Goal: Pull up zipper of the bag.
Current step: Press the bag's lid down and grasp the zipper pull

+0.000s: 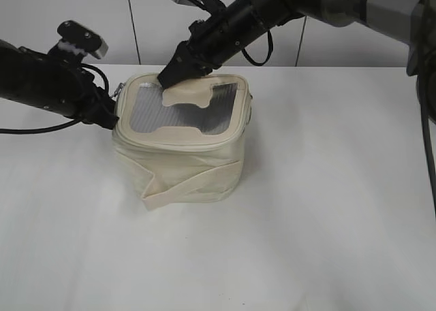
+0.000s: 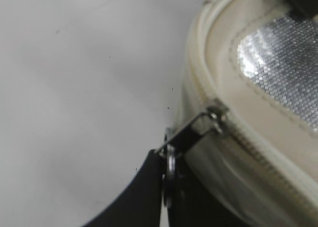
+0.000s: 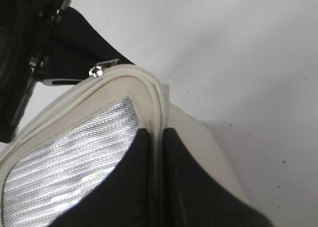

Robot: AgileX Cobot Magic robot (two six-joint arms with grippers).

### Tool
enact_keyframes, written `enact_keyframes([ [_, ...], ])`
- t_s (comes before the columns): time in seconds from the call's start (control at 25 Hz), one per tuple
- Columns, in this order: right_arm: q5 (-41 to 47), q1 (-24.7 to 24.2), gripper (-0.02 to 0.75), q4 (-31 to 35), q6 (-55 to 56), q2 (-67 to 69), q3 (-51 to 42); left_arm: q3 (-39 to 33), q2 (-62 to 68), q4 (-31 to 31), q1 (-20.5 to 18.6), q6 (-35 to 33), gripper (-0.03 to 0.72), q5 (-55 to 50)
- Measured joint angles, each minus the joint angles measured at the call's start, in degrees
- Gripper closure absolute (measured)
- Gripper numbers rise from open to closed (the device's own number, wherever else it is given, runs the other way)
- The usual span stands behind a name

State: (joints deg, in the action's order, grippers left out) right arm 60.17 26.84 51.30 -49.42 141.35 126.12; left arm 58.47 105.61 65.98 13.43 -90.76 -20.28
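The cream bag (image 1: 187, 165) stands on the white table, its grey mesh top (image 1: 146, 113) facing up. The cream zipper track (image 2: 258, 150) runs round the rim, with a silver slider (image 2: 217, 113) and ring pull (image 2: 170, 162). My left gripper (image 1: 109, 118) is at the bag's left rim, shut on the ring pull (image 2: 169, 173). My right gripper (image 1: 172, 75) is at the bag's back edge, shut on the cream rim (image 3: 158, 137). The slider also shows in the right wrist view (image 3: 97, 70).
The white table (image 1: 327, 209) stretches round the bag. A flat cream strap (image 1: 194, 185) wraps the bag's front side. A white panelled wall (image 1: 136, 18) stands behind the table.
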Motion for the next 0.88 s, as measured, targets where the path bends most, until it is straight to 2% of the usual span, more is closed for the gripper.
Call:
enact_keyframes([
  [0.16, -0.1, -0.1, 0.687, 0.0, 2.1, 0.0, 0.0, -0.1, -2.7, -7.5, -0.1, 8.7, 0.680, -1.8],
  [0.32, -0.1, -0.3, 0.687, -0.1, 4.5, 0.0, 0.0, -3.2, -7.6, -14.4, -0.1, 16.8, 0.680, -3.3],
  [0.68, -0.2, -0.4, 0.689, -0.1, 9.0, 0.0, 0.0, -15.6, -19.4, -17.5, 0.0, 22.9, 0.686, -4.6],
  [0.88, -0.5, -0.4, 0.691, -0.3, 10.1, 0.0, 0.0, -18.5, -25.1, -17.6, 0.1, 24.1, 0.686, -7.4],
])
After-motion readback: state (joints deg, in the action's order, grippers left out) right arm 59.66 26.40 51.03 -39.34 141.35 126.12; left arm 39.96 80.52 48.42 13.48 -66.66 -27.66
